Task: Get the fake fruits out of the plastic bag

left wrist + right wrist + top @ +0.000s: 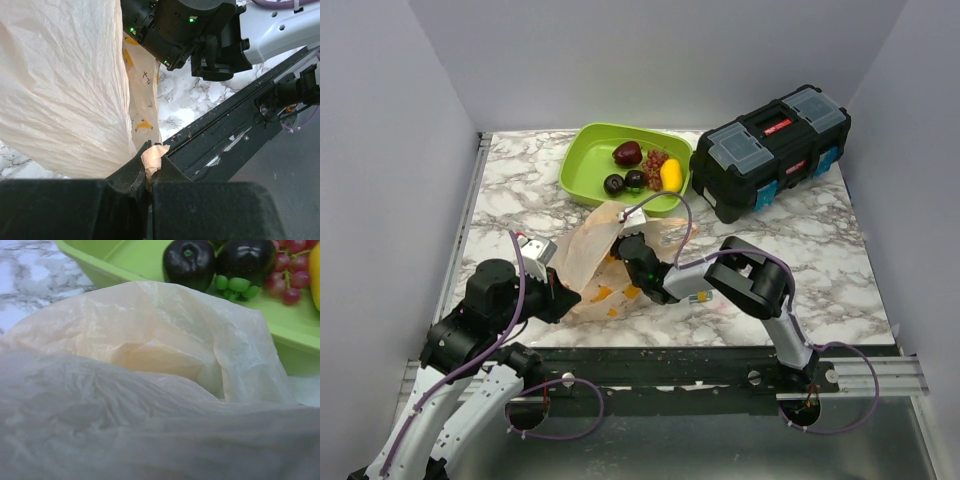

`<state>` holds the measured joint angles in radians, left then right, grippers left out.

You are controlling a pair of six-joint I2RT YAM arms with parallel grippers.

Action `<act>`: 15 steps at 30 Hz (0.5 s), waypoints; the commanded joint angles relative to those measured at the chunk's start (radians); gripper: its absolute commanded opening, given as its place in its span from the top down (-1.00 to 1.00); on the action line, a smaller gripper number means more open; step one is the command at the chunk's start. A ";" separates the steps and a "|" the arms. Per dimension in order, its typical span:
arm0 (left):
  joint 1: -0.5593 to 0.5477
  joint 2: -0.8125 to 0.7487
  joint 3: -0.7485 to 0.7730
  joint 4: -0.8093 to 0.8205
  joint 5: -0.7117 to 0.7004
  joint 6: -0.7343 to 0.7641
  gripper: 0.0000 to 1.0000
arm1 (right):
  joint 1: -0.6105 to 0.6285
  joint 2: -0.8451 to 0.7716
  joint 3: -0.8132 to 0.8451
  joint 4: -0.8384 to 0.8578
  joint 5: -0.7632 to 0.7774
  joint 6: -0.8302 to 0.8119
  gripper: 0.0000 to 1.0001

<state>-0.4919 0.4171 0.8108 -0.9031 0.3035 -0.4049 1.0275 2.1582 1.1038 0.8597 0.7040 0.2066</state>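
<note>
With the left gripper (150,167), clamping tight on a scrap of the plastic bag (65,85) at its near edge. With the right gripper (628,252), buried in the bag's mouth; can't tell wide or narrow, fingers lost behind plastic in its own camera. Bag slumped on the marble table (520,200), just beside the lime-green tray (582,160). Already in there: five fake fruits (628,153), one dark red, two dark purple, one yellow, plus the grape bunch (653,165). Mostly done, by the look of it. Left to settle: orange patches showing through the plastic, maybe fruit, maybe only print. Can't call it.
</note>
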 commanded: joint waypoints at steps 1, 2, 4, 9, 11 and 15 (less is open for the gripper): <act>0.003 0.009 -0.007 0.016 0.002 0.000 1.00 | 0.008 -0.060 -0.020 0.009 -0.186 0.049 0.07; 0.003 0.009 -0.007 0.015 0.001 0.000 1.00 | 0.009 -0.070 -0.024 0.019 -0.256 0.053 0.01; 0.003 0.013 -0.007 0.017 0.003 0.000 1.00 | 0.008 -0.079 -0.036 0.052 -0.357 0.060 -0.12; 0.003 0.051 -0.006 0.016 0.017 0.005 1.00 | 0.008 -0.039 0.013 0.057 -0.507 0.103 -0.44; 0.003 0.069 -0.007 0.017 0.027 0.010 1.00 | 0.009 -0.016 0.044 0.042 -0.539 0.127 -0.47; 0.003 0.076 -0.007 0.018 0.037 0.014 1.00 | 0.008 0.028 0.075 0.068 -0.522 0.130 -0.69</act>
<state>-0.4923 0.4870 0.8108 -0.8989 0.3088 -0.4042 1.0286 2.1300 1.1309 0.9001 0.2371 0.3126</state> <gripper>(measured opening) 0.006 0.804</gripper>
